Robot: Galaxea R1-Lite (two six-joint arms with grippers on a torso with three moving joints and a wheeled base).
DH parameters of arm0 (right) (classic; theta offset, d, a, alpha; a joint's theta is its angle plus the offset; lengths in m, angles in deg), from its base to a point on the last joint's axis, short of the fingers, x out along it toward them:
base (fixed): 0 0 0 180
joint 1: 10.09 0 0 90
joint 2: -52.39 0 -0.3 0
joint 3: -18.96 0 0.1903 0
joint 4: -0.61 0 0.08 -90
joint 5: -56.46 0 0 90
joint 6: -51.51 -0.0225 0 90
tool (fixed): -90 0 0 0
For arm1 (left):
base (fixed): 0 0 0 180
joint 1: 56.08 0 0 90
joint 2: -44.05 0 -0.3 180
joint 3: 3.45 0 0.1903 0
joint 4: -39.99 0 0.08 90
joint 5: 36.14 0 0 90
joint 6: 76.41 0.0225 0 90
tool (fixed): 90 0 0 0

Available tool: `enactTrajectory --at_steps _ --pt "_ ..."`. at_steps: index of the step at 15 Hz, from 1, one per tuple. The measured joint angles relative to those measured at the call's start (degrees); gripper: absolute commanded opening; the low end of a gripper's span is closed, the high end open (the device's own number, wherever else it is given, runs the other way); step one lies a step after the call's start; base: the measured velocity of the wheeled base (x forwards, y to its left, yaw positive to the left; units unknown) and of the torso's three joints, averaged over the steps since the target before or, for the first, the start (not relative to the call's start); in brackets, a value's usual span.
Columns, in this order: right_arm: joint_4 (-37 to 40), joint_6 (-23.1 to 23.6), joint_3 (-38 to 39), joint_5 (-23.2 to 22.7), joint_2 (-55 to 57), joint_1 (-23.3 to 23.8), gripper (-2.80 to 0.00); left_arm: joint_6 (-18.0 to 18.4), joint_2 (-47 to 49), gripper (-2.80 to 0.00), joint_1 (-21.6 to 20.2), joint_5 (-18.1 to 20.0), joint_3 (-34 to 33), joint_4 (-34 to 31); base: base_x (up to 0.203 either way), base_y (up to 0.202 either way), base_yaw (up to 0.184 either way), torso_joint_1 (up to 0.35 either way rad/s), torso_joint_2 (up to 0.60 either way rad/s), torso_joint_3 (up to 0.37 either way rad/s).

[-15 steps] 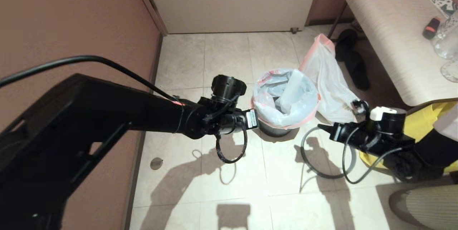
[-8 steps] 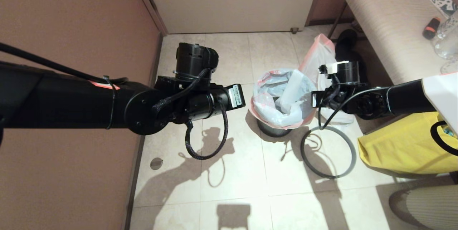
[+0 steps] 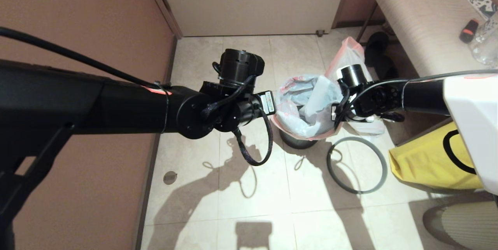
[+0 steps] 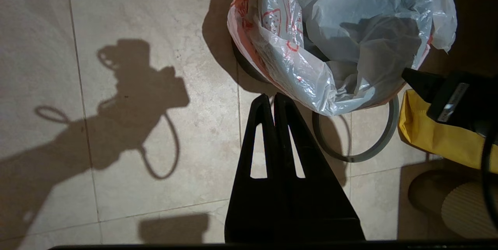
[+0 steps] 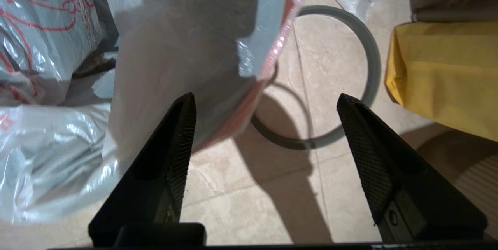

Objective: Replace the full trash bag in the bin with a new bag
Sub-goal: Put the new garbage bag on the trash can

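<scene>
At centre of the head view, in the bin (image 3: pixel 297 140): thin, limp, slippery new bag (image 3: pixel 307 106), best pinched at its pink-red rim; right tool (image 5: pixel 268 106) spread wide, empty, astride that rim; left tool (image 4: pixel 274 100) closed, empty, just beside.

The bin (image 3: pixel 297 141) is sitting mid-floor with a bag (image 3: pixel 307 106) lining it. Another bag (image 3: pixel 356 65) is lying just behind-right of it, the hoop (image 3: pixel 357 164) is lying front-right, and a yellow bag (image 3: pixel 428 160) is sitting further right.
</scene>
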Motion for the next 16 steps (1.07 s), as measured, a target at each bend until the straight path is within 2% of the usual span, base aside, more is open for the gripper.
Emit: enactTrajectory --at_steps 2,6,9,11,15,16 --pt "-5.37 -0.13 -0.06 -0.29 3.38 -0.2 0.0 -0.01 0.16 -2.8 -0.17 -0.02 0.17 0.0 0.0 0.0 0.0 0.0 0.0 0.0" --pt "-9.57 -0.02 -0.13 -0.61 8.73 -0.23 0.0 -0.07 -1.3 -2.8 -0.67 0.22 -0.02 -0.15 0.0 0.0 0.0 0.0 0.0 0.0" --pt "-16.94 -0.97 -0.11 -1.04 11.38 -0.23 0.0 -0.06 -2.43 -2.8 -1.12 0.29 -0.2 -0.15 0.0 0.0 0.0 0.0 0.0 0.0" --pt "-17.93 -2.76 0.05 -2.65 12.12 -0.23 0.0 -0.01 -2.64 -2.8 -1.19 0.35 -0.2 -0.15 0.0 0.0 0.0 0.0 0.0 0.0" --pt "-17.06 -2.86 1.0 -3.01 10.22 0.43 0.0 -0.06 -2.59 -2.8 -1.08 0.44 -0.27 -0.23 0.0 0.0 0.0 0.0 0.0 0.0" --pt "-16.92 -2.86 1.12 -3.06 9.54 0.65 -2.8 -0.06 -2.53 -2.8 -1.05 0.5 -0.26 -0.22 0.0 0.0 0.0 0.0 0.0 0.0"
